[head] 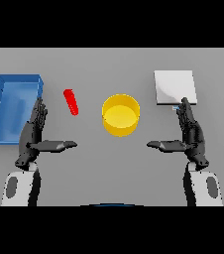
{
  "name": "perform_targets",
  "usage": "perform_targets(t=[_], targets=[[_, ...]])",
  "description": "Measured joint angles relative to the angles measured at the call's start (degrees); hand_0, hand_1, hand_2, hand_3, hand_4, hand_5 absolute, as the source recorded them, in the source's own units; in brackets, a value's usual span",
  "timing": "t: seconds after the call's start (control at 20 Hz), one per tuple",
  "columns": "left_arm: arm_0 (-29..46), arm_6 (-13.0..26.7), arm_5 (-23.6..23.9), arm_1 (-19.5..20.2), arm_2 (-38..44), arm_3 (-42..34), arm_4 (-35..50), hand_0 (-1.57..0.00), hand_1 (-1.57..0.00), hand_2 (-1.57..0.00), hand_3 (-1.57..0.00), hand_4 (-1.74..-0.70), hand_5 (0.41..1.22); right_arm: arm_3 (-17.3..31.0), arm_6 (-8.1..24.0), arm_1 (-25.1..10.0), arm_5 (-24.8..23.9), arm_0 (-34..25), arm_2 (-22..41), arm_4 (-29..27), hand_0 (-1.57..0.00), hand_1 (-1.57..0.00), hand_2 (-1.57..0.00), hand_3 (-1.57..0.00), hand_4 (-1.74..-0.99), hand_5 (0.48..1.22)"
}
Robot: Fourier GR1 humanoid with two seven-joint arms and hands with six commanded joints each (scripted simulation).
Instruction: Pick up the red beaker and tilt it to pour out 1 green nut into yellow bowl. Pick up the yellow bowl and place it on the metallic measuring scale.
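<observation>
Nearest the viewer, the robot's two dark hands rest low over a plain grey desk (109, 173), each on a white and grey arm. The left hand (33, 136) sits on the left with straight fingers pointing away and its thumb stretched inward, holding nothing. The right hand (191, 134) mirrors it on the right, fingers equally straight and spread from the thumb, also empty. Further out, between the hands, stands the round yellow bowl (120, 115); no nut can be seen inside it. Left of the bowl and apart from it is the small red beaker (71, 101), a slim cylinder that appears to slant, just beyond the left hand's fingertips. Farther left lies an open blue rectangular bin (0, 114), partly behind the left hand. At the far right sits the flat, square, pale metallic measuring scale (175, 87), the right hand's fingertips near its front edge. The task looks unstarted: the first step, grasping the beaker, is pending. The next move likely calls for the left hand to reach forward and close around the beaker without knocking it over.
</observation>
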Motion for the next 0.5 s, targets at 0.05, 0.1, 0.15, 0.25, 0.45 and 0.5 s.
perform_targets(t=[0.05, 0.1, 0.15, 0.25, 0.45, 0.5], targets=[[-0.04, 0.03, 0.11, -0.12, -0.09, 0.01, -0.05, 0.00, 0.00, 0.00, 0.00, -1.14, 0.660, 0.05, 0.07, 0.02, -0.08, -0.11, -0.01, -0.01, 0.00, 0.00, 0.00, 0.00, -1.071, 0.578], [-0.09, 0.07, 0.19, -0.27, -0.23, 0.02, -0.18, 0.00, 0.00, 0.00, 0.00, -1.14, 0.660, 0.15, 0.16, 0.05, -0.12, -0.25, 0.00, 0.02, 0.00, 0.00, 0.00, 0.00, -1.071, 0.578], [-0.14, 0.11, 0.31, -0.45, -0.39, 0.04, -0.35, 0.00, 0.00, 0.00, 0.00, -1.14, 0.660, 0.27, 0.24, 0.08, -0.16, -0.41, 0.00, 0.05, 0.00, 0.00, 0.00, 0.00, -1.071, 0.578], [-0.24, 0.19, 0.60, -0.84, -0.71, 0.08, -0.72, 0.00, 0.00, 0.00, 0.00, -1.14, 0.660, 0.56, 0.34, 0.15, -0.26, -0.77, -0.03, 0.13, 0.00, 0.00, 0.00, 0.00, -1.071, 0.578], [5.31, -1.21, 0.01, 1.84, -6.39, -8.13, -7.41, 0.00, 0.00, 0.00, 0.00, -1.14, 0.662, -4.05, -6.68, -3.43, -4.00, 2.93, 5.74, 13.47, 0.00, 0.00, 0.00, 0.00, -1.064, 0.577], [6.61, -0.88, -0.32, 1.99, -7.62, -9.23, -8.55, 0.00, 0.00, 0.00, 0.00, -1.14, 0.660, -5.05, -6.26, -3.81, -4.56, 3.49, 6.66, 15.52, 0.00, 0.00, 0.00, 0.00, -1.071, 0.581]])
